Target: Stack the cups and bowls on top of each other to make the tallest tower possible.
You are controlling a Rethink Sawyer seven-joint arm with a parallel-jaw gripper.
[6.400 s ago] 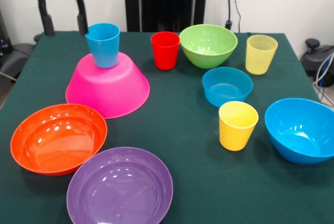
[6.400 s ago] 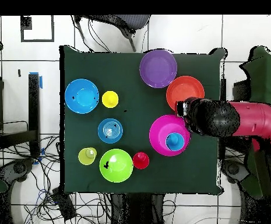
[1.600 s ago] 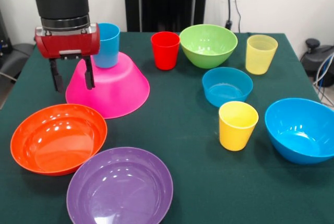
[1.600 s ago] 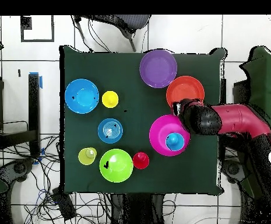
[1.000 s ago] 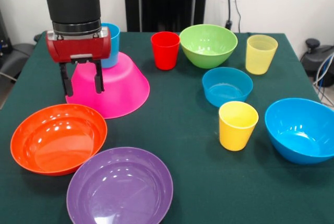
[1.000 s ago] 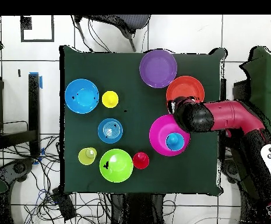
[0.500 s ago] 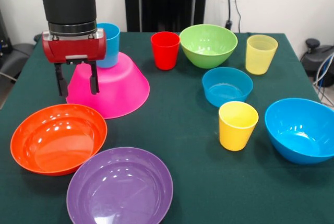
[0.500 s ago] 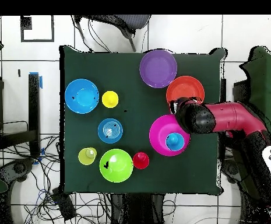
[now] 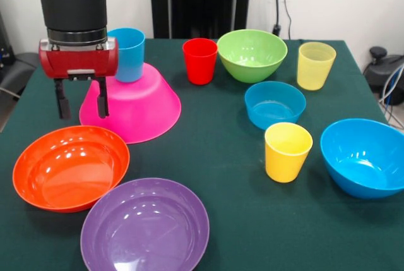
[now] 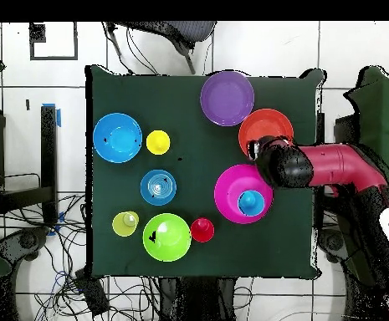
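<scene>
Gripper, fingers spread and empty, hangs beside the upturned pink bowl | blue cup on top, partly hidden by the wrist | orange bowl just below.

4 cups, 6 bowls

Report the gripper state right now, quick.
Gripper: open and empty, hanging beside the upside-down glossy pink plastic bowl, above the far rim of the glossy orange plastic bowl.
</scene>
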